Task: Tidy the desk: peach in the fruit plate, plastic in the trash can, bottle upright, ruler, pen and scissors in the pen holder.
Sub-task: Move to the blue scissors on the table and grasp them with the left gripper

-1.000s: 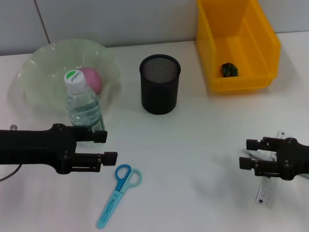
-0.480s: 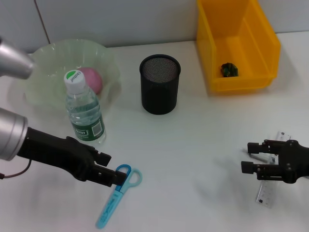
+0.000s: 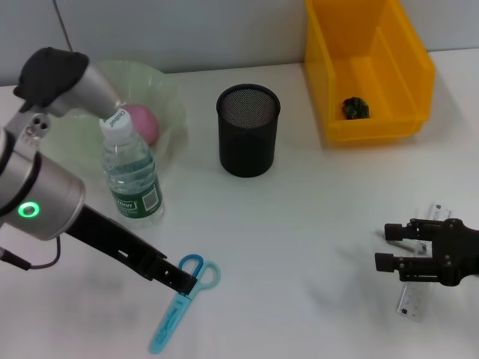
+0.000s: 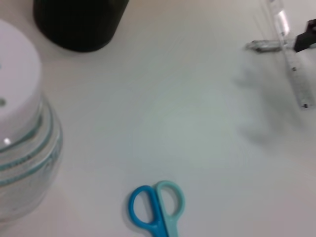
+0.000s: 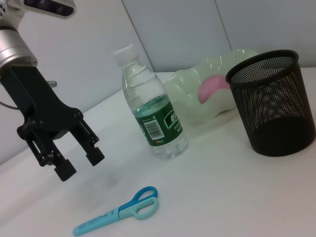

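Scissors, blue plastic-handled (image 3: 182, 301), lie on the white tabletop (image 3: 299, 224) beside my left hand (image 5: 78, 163), fingers apart, blades toward me; my right hand (image 3: 383, 247), also open, is far.

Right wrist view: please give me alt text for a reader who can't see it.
The left hand, fingers open, hangs above the blue scissors lying on the white table. Behind stand an upright water bottle, a black mesh pen holder and a pale green fruit plate holding a pink peach.
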Controlling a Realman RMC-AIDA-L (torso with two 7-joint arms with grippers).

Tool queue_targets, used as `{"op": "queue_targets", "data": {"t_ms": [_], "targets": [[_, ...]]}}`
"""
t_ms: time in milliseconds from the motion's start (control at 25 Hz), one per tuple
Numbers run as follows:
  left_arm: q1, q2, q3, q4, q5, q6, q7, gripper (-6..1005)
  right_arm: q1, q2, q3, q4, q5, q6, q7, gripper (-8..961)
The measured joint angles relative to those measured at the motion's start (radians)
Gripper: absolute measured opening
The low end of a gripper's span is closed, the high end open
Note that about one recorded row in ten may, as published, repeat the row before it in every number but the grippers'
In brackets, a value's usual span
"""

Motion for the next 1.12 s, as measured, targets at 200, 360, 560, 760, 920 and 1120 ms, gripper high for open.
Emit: {"op": "queue_targets", "data": {"t_ms": [200, 360, 560, 760, 920, 1120], "targets": [[-0.028, 0.000, 0.079, 0.015, 0.041, -0.006, -0.085, 723, 0.000, 0.000, 0.000, -0.001, 0.000, 0.000, 0.003, 743], [-0.050, -0.001, 0.162, 0.037, 0.082, -0.007, -0.137, 722, 0.001, 0.000, 0.001, -0.002, 0.000, 0.000, 0.006, 743], [-0.064, -0.003, 0.245, 0.064, 0.135, -0.015, -0.189, 721, 0.001, 0.000, 0.006, -0.003, 0.000, 0.000, 0.009, 742], [-0.062, -0.009, 0.289, 0.093, 0.148, -0.034, -0.206, 720, 0.002, -0.001, 0.008, -0.003, 0.000, 0.001, 0.022, 742], [-0.062, -0.009, 0.319, 0.085, 0.145, -0.057, -0.207, 719, 0.002, -0.004, 0.008, -0.004, 0.000, 0.002, 0.029, 742], [-0.062, -0.010, 0.368, 0.073, 0.145, -0.088, -0.208, 718, 0.002, -0.006, 0.009, -0.005, 0.000, 0.002, 0.032, 743]]}}
